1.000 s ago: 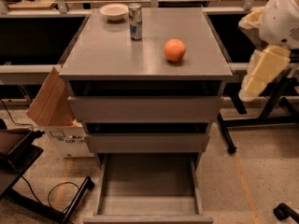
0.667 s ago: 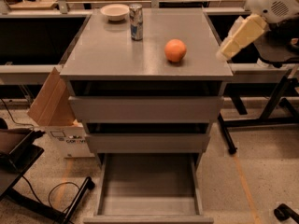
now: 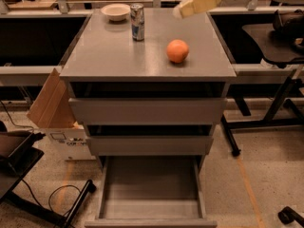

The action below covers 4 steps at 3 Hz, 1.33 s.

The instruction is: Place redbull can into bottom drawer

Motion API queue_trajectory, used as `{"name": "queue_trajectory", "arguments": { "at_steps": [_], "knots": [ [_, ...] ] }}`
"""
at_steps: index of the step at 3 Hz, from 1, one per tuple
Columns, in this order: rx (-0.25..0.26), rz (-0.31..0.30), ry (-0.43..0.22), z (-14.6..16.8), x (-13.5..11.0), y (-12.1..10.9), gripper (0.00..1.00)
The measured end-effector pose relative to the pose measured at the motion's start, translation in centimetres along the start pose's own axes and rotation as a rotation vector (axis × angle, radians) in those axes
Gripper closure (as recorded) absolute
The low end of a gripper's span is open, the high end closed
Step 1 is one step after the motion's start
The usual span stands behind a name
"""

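The redbull can (image 3: 137, 21) stands upright near the back of the grey cabinet's top (image 3: 114, 51), right of a white bowl. The bottom drawer (image 3: 151, 186) is pulled out and nothing shows inside it. My gripper (image 3: 197, 2) hangs above the cabinet's back right part, to the right of the can and apart from it, behind the orange fruit (image 3: 177, 51). It holds nothing that I can see.
A white bowl (image 3: 116, 11) sits at the back left of the top. The two upper drawers (image 3: 147, 110) are closed. A cardboard box (image 3: 53, 112) leans at the cabinet's left. Chair legs and a base (image 3: 266, 122) stand at the right; a dark stand with cables (image 3: 28, 175) is at lower left.
My arm has swung up and to the left, from beside the cabinet's right edge to above its back right part. The can, fruit and drawer have not moved.
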State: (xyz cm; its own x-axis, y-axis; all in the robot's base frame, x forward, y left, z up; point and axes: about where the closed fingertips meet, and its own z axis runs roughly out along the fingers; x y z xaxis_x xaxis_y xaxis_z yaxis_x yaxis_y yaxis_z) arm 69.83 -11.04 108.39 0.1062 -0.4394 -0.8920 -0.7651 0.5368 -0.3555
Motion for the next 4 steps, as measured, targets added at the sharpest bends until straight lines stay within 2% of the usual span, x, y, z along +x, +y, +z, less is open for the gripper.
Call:
{"name": "queue_trajectory", "arguments": {
  "at_steps": [1, 2, 3, 4],
  "knots": [
    [0.035, -0.014, -0.007, -0.3, -0.5, -0.9, 0.00],
    [0.035, -0.014, -0.007, -0.3, -0.5, -0.9, 0.00],
    [0.030, 0.053, -0.046, 2.7, -0.4, -0.3, 0.00],
    [0.032, 0.109, -0.074, 7.4, -0.3, 1.2, 0.00]
  ]
}}
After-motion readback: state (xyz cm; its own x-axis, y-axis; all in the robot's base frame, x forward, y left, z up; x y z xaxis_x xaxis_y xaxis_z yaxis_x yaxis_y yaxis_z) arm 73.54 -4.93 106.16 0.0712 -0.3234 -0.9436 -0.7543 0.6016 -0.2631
